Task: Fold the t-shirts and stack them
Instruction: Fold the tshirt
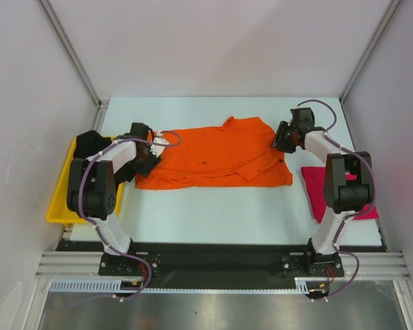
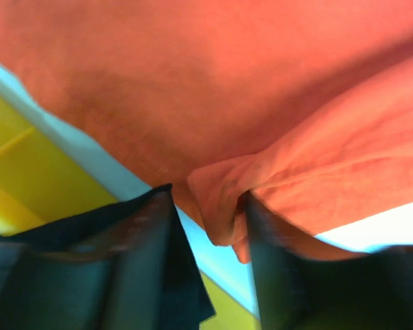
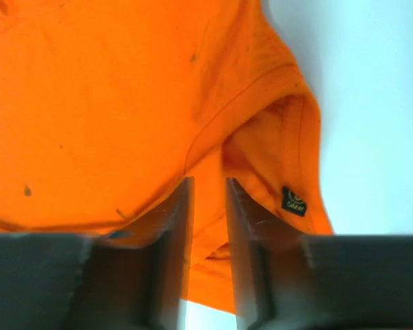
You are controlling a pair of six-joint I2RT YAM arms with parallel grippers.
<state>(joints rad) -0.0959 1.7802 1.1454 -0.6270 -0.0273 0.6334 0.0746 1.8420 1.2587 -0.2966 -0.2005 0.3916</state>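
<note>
The orange t-shirt (image 1: 213, 158) is folded in half lengthwise mid-table, between the black t-shirt (image 1: 89, 141) in the yellow tray (image 1: 55, 210) and the magenta-pink t-shirt (image 1: 313, 180). Its right sleeve is straddled by the partly open right gripper (image 3: 208, 187). A bunched fold at its left edge is straddled by the left gripper (image 2: 208, 197), but not clamped.

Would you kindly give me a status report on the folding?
Left gripper opening at orange t-shirt, left edge; right gripper opening at its right edge. Shirt folded in half lengthwise, unstacked. Pink t-shirt beside it, not blocking.
</note>
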